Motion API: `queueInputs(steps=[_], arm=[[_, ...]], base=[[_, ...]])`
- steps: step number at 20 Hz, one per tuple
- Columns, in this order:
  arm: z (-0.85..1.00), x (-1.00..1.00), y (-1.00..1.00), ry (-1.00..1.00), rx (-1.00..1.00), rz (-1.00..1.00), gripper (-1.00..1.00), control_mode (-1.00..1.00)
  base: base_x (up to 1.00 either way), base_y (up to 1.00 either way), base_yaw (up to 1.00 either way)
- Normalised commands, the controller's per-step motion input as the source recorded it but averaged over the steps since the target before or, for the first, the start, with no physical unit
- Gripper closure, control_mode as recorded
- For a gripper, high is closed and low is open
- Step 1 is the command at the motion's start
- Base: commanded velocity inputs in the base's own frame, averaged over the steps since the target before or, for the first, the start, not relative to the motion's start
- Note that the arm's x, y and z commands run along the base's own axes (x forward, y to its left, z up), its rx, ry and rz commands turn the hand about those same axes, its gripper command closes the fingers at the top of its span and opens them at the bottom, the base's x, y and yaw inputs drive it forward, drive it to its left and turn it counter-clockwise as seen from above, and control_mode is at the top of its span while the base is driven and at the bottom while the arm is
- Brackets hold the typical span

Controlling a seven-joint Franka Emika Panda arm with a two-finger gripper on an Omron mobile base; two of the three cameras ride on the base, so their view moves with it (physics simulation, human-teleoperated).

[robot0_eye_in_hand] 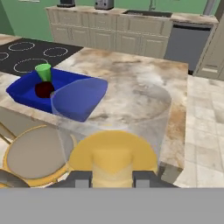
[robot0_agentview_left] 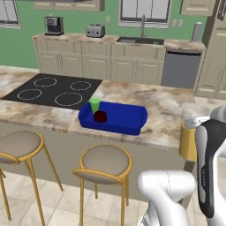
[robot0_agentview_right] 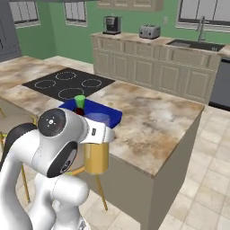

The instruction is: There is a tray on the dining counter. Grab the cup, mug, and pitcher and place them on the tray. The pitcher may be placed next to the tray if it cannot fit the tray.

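Observation:
My gripper (robot0_eye_in_hand: 113, 179) is shut on the pitcher (robot0_eye_in_hand: 114, 151), a tall clear vessel with yellow-orange in its lower part. The dark fingertips (robot0_eye_in_hand: 82, 179) sit on either side of its near wall. The pitcher (robot0_agentview_right: 96, 155) hangs upright at the front edge of the dining counter (robot0_agentview_left: 163, 110), right of the blue tray (robot0_agentview_left: 128, 121). Inside the tray (robot0_eye_in_hand: 26, 99) the green cup (robot0_eye_in_hand: 43, 72) stands upright at the left end with the dark red mug (robot0_eye_in_hand: 43, 89) just in front of it. Cup (robot0_agentview_left: 95, 105), mug (robot0_agentview_left: 100, 116) and pitcher (robot0_agentview_left: 189, 141) also show from the left base view.
A black cooktop (robot0_agentview_left: 55, 90) is set into the counter left of the tray. Two round stools (robot0_agentview_left: 106, 161) (robot0_agentview_left: 20, 145) stand below the counter's front edge. Bare marbled stone (robot0_eye_in_hand: 144, 74) lies right of and behind the tray. The wall counter with sink (robot0_agentview_left: 139, 40) runs along the back.

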Motion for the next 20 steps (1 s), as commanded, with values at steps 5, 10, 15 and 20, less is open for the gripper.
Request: queueInputs(steps=[5, 10, 15, 20], arm=[[0.0, 0.0, 0.0, 0.0, 0.0, 0.0, 1.0, 1.0], [0.0, 0.0, 0.0, 0.0, 0.0, 0.0, 1.0, 1.0], [-0.01, 0.14, 0.05, 0.0, 0.0, 0.0, 1.0, -1.0], [-0.03, 0.9, 0.44, -0.01, 0.0, 0.0, 1.0, -1.0]], base=[[0.78, -0.02, -0.04], [0.58, 0.0, 0.0], [0.44, 0.02, 0.0], [0.0, 0.0, 0.0]])
